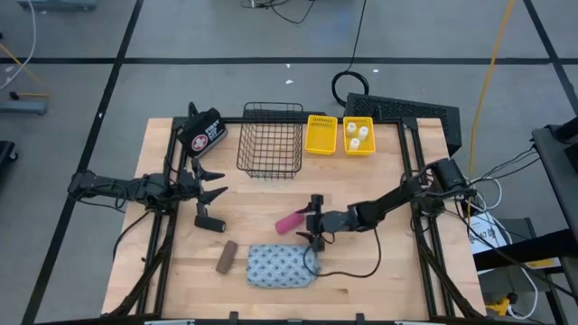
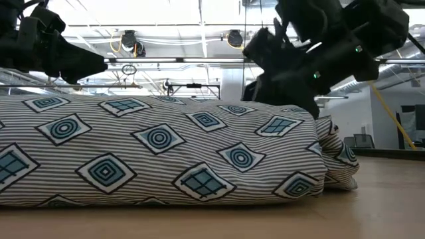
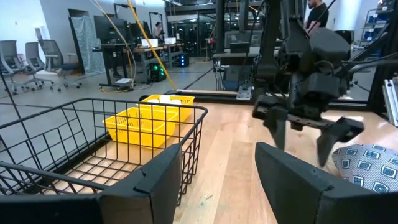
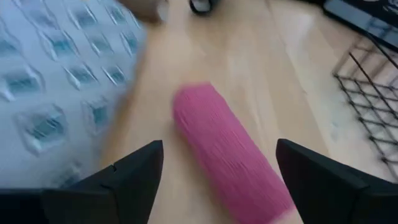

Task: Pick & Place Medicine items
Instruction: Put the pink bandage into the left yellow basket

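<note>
A pink roll [image 1: 290, 221] lies on the wooden table [image 1: 379, 271], its near end between the spread fingers of my right gripper [image 1: 309, 224], which is open and comes low from the table's right. In the right wrist view the roll [image 4: 227, 149] lies between the two fingers without touching either. The blue-grey patterned pouch [image 1: 282, 266] lies flat just in front of it. A brown bar [image 1: 226, 257] and a small black roll lie to the left. White bottles [image 1: 358, 135] stand in a yellow bin. My left gripper [image 1: 215, 187] waits open at the left, pointing level.
A black wire basket [image 1: 271, 137] stands at the back middle, with two yellow bins [image 1: 321, 134] to its right. A black bag with a red-and-white emblem [image 1: 200, 134] lies at the back left. Bare wood shows right of the pouch.
</note>
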Controlling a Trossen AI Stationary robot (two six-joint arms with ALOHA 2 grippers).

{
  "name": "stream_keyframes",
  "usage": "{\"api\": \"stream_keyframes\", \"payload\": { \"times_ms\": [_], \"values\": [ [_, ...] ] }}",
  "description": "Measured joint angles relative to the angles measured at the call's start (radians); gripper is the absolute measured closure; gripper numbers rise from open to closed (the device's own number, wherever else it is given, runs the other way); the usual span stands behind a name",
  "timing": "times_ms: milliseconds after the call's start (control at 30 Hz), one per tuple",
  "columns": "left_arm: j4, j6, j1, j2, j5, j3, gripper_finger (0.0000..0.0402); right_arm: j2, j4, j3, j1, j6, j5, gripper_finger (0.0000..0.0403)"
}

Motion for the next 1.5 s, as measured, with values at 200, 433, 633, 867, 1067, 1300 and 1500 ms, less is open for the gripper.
{"api": "stream_keyframes", "payload": {
  "times_ms": [200, 433, 633, 867, 1067, 1300, 1500],
  "values": [
    [0.000, 0.000, 0.000, 0.000, 0.000, 0.000, 0.0188, -0.001, -0.086, 0.007, -0.037, -0.013, -0.004, 0.0104],
    [0.000, 0.000, 0.000, 0.000, 0.000, 0.000, 0.0188, 0.003, -0.140, 0.006, -0.081, 0.012, -0.007, 0.0104],
    [0.000, 0.000, 0.000, 0.000, 0.000, 0.000, 0.0188, 0.003, -0.115, 0.006, -0.116, -0.092, -0.174, 0.0105],
    [0.000, 0.000, 0.000, 0.000, 0.000, 0.000, 0.0188, 0.003, -0.105, 0.006, -0.171, -0.098, -0.321, 0.0105],
    [0.000, 0.000, 0.000, 0.000, 0.000, 0.000, 0.0188, 0.003, -0.130, 0.006, -0.178, -0.074, -0.374, 0.0106],
    [0.000, 0.000, 0.000, 0.000, 0.000, 0.000, 0.0188, 0.003, -0.134, 0.006, -0.169, -0.012, -0.373, 0.0133],
    [0.000, 0.000, 0.000, 0.000, 0.000, 0.000, 0.0188, 0.003, -0.126, 0.006, -0.147, -0.012, -0.368, 0.0168]
  ]
}}
